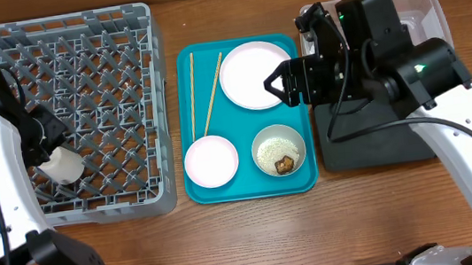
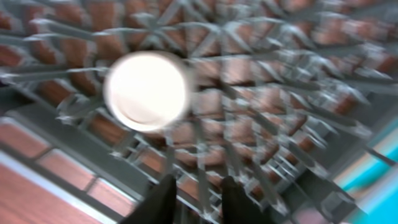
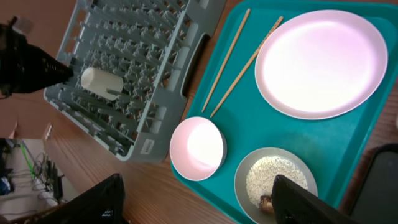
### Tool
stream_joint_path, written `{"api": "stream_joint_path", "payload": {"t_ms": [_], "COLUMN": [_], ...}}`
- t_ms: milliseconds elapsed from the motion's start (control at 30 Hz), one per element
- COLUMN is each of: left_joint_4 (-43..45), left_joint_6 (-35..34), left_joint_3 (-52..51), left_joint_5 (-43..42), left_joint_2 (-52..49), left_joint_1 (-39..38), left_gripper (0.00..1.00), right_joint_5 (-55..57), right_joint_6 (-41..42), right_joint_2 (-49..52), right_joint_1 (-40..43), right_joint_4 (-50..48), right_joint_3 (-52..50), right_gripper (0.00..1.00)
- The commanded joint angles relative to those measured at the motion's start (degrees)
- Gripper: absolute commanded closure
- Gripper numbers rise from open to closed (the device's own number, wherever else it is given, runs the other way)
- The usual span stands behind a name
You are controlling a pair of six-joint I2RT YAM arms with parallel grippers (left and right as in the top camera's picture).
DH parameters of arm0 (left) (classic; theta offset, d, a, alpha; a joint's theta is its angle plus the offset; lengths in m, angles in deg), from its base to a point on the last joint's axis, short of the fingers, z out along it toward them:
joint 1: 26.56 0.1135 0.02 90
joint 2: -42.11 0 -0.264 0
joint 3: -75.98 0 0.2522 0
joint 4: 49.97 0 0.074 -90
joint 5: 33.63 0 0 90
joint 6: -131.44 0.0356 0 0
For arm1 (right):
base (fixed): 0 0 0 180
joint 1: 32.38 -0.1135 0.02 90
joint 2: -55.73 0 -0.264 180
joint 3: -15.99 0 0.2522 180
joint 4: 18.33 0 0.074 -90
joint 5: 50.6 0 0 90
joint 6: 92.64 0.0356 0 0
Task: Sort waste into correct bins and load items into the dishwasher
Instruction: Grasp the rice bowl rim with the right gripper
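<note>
A small white cup (image 1: 66,165) lies tilted in the grey dish rack (image 1: 101,41), and shows blurred in the left wrist view (image 2: 147,91). My left gripper (image 1: 46,127) (image 2: 196,199) is just above it, open and empty. On the teal tray (image 1: 251,184) are two chopsticks (image 1: 200,92), a pink plate (image 1: 252,75), a small pink dish (image 1: 211,161) and a bowl (image 1: 278,149) holding rice (image 3: 273,177) and a brown chunk (image 3: 267,201). My right gripper (image 1: 275,83) (image 3: 202,205) hangs wide open above the tray. The snack wrapper is out of view.
A black tray (image 1: 371,148) and a clear tub (image 1: 422,4) sit at the right, largely under my right arm. The rack's handle side (image 3: 199,53) faces the teal tray with a narrow strip of wood between.
</note>
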Motion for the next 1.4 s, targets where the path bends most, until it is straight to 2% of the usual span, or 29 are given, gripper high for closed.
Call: {"api": "stream_joint_path", "payload": {"t_ms": [0,100,300,400,433,633,900,1067,1367], "left_joint_4": [0.2,0.9,-0.3,-1.7,-2.2,-2.6,-2.6,-2.6,-2.6], "left_joint_6": [7.5,11.4,13.9,13.9,13.9,13.9,13.9,13.9,13.9], "left_joint_3": [2.1,2.0,2.0,2.0,2.0,2.0,2.0,2.0,2.0], "left_joint_5": [-13.2,-17.9,-19.5,-19.5,-19.5,-19.4,-19.4,-19.4,-19.4], "left_joint_2": [10.3,18.6,32.9,37.4,38.6,41.9,41.3,41.2,41.2], "left_joint_1": [-0.1,-0.1,-1.2,-3.2,-3.7,-4.1,-4.1,-4.1,-4.1], "left_gripper": [0.66,0.51,0.21,0.12,0.00,0.00,0.00,0.00,0.00], "right_joint_5": [5.2,12.0,22.2,23.4,23.4,19.8,18.7,19.1,28.2], "right_joint_6": [3.5,8.3,18.8,21.3,21.5,22.9,25.5,25.8,25.0], "right_joint_2": [2.6,5.9,15.8,21.2,23.0,31.3,36.2,36.5,32.7], "right_joint_1": [-4.2,-7.8,-14.0,-14.8,-14.8,-15.0,-17.6,-17.8,-17.7], "right_joint_4": [0.6,1.4,2.6,2.4,2.4,2.4,2.0,2.0,5.6], "right_joint_3": [0.2,0.1,-0.1,-0.2,-0.2,-0.2,-0.9,-1.0,-0.8], "right_gripper": [0.25,0.30,0.33,0.39,0.43,0.62,0.74,0.96,0.96]}}
